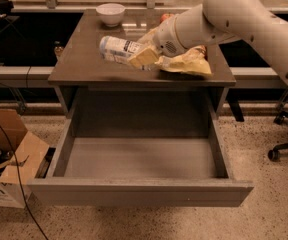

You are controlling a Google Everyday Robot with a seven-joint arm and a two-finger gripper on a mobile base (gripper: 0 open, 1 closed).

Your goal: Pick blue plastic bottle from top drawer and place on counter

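so the gripper [145,56] is up over the tabletop [84,66], jaws clamped on the blue plastic bottle [116,49], top drawer [139,156] open below

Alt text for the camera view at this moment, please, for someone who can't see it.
The gripper holds the blue plastic bottle on its side over the counter, which also bears a yellow snack bag and a white bowl. Below, the top drawer stands pulled open, nothing visible inside.
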